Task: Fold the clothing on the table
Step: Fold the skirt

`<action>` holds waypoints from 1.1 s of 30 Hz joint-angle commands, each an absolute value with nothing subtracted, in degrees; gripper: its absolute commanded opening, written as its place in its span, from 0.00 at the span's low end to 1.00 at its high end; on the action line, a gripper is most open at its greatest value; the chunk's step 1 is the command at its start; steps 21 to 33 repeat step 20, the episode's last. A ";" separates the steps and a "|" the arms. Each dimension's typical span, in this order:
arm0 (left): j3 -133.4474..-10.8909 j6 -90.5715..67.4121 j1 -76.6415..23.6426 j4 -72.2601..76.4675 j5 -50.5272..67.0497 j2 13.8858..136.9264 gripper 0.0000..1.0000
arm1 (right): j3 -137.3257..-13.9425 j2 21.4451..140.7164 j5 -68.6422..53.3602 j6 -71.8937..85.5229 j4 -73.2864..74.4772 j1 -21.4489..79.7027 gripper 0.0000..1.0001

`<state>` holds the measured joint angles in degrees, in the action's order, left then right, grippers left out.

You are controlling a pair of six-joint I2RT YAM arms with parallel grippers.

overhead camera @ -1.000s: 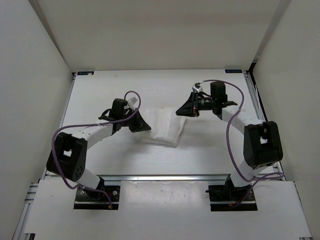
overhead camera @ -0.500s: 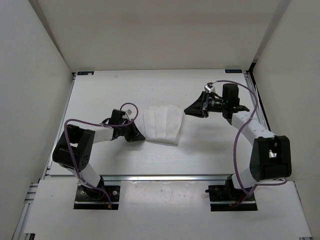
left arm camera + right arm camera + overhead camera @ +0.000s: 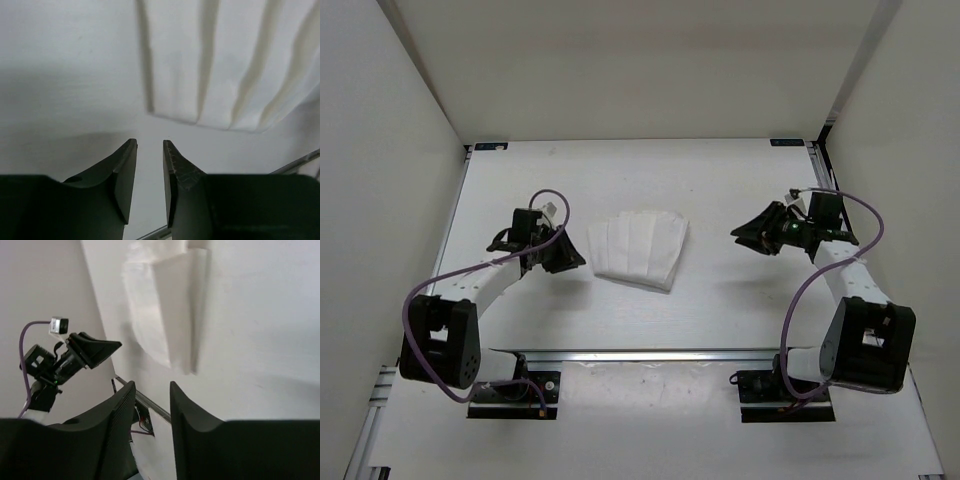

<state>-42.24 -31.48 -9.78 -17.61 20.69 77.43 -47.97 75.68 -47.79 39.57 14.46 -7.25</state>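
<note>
the white, thin fabric garment lies flat near the middle of the large white rectangular bench. it is folded into a compact fan-like shape, and straight creases run from its far edge to its near edge. nothing holds it and nothing rests on it.

my left gripper sits low to the left of the garment, near its left edge and pointing toward it. in the left wrist view my two dark fingers stand a little apart, with only bare bench showing in the narrow gap between them. the near corner of the garment lies just ahead of the tips, across a strip of bare bench, so i am not touching the cloth.

my right gripper is well apart from the garment on its right side and also points toward it. in the right wrist view its fingers are spread with nothing between them, and the folded garment lies beyond them on the bench.

an aluminium rail runs along the near edge of the bench, and plain white walls close in the other sides. a purple cable loops along each arm.
</note>
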 commanded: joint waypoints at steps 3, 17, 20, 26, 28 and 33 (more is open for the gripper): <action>-38.76 -23.57 -9.67 -28.46 16.88 76.64 0.40 | -49.93 78.13 -36.75 30.77 29.00 -8.35 0.36; -33.83 -21.97 -5.62 -29.44 21.80 75.93 0.32 | -50.01 83.14 -36.21 29.18 30.93 -8.52 0.37; -34.10 -21.80 -5.97 -29.44 21.79 76.29 0.35 | -51.33 84.46 -34.90 28.22 32.95 -9.05 0.38; -34.10 -21.80 -5.97 -29.44 21.79 76.29 0.35 | -51.33 84.46 -34.90 28.22 32.95 -9.05 0.38; -34.10 -21.80 -5.97 -29.44 21.79 76.29 0.35 | -51.33 84.46 -34.90 28.22 32.95 -9.05 0.38; -34.10 -21.80 -5.97 -29.44 21.79 76.29 0.35 | -51.33 84.46 -34.90 28.22 32.95 -9.05 0.38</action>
